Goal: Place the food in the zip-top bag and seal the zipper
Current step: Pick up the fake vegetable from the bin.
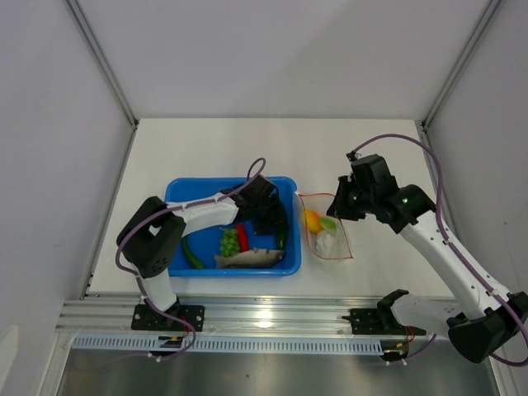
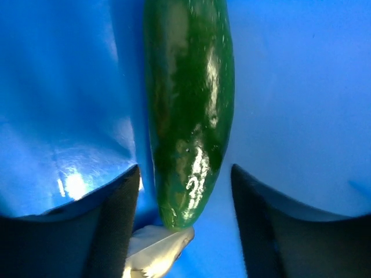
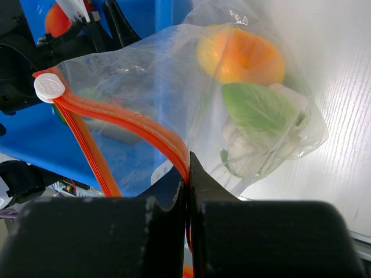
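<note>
Left arm: elbow folded high, forearm reaching forward, left gripper (image 1: 270, 216) pointing down with jaws apart. Right arm: stretched out long, wrist bent down, right gripper (image 3: 188, 169) jaws pinched tight on the zipper (image 3: 139, 130) at the fingertips.

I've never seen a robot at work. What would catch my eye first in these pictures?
The bright blue tray left of centre stands out, and inside it the left gripper hangs open around a shiny dark green cucumber. To the tray's right, the right gripper pinches the red-orange zipper of a clear zip-top bag, with a yellow-orange mango showing through the plastic.
</note>
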